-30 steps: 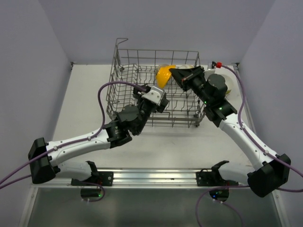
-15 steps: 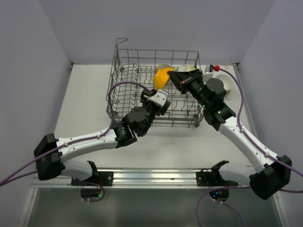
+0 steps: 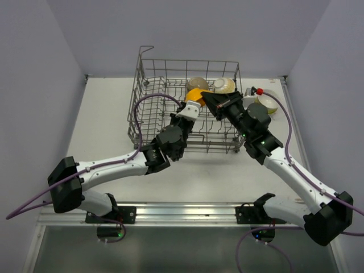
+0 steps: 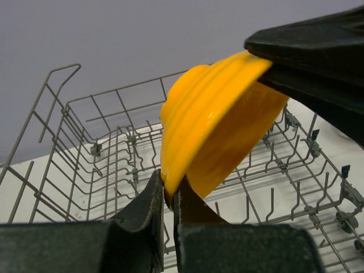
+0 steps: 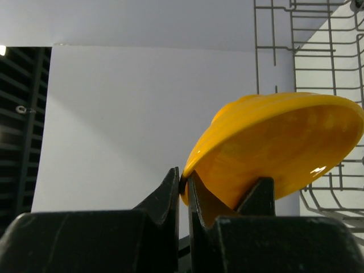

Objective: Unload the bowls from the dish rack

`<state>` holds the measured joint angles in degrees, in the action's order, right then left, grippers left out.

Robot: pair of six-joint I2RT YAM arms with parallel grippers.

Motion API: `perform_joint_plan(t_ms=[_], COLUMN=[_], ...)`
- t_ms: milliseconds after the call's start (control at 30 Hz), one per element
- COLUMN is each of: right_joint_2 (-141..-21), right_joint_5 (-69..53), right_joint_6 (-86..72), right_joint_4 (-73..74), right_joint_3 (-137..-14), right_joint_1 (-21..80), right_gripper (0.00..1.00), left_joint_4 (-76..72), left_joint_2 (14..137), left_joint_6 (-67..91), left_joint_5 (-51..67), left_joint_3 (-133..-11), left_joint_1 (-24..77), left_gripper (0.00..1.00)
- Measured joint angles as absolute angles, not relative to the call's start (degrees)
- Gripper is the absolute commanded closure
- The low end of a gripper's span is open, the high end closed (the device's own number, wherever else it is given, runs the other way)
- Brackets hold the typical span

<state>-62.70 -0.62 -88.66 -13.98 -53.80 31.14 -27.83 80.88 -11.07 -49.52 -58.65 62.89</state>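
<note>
One yellow bowl (image 4: 210, 131); left gripper (image 4: 170, 192) and right gripper (image 5: 183, 183) both clamped on its rim. Two pale bowls (image 3: 197, 84) in rack (image 3: 136, 102).

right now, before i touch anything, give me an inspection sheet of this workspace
surface: white table, arms bolted at its near edge
job's things: dish rack upright at the back; yellow bowl held tilted above the tines; beige bowl and cream bowl in the rack's far right part; white bowl on the table right of the rack, partly hidden by the right arm
clutter: none seen
grippers: left gripper shut on the yellow bowl's rim; right gripper shut on its rim too
cables: purple cable arcs over the rack's near left part
surroundings: plain grey walls
</note>
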Motion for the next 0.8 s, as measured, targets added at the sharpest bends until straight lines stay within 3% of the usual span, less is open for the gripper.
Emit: perform_joint_plan(t_ms=[333, 400, 800], right_joint_2=[-62.61, -62.70, -65.34], right_joint_5=[-0.38, -0.03, 0.62], right_joint_6=[-91.24, -91.50, -92.09], right_joint_4=[-16.84, -17.47, -20.08], right_joint_3=[-52.34, -51.77, -50.28], right_joint_1=[31.83, 31.83, 31.83], right_gripper=[1.00, 0.91, 0.79], left_joint_4=[-28.49, -27.83, -23.00], left_joint_2=[81.76, 82.06, 82.32], left_joint_6=[-9.52, -8.95, -6.76], left_joint_5=[-52.36, -52.66, -53.39], left_joint_3=[-59.94, -60.16, -60.23], left_joint_1=[62.33, 62.28, 61.49], left_gripper=[1.00, 1.00, 1.00])
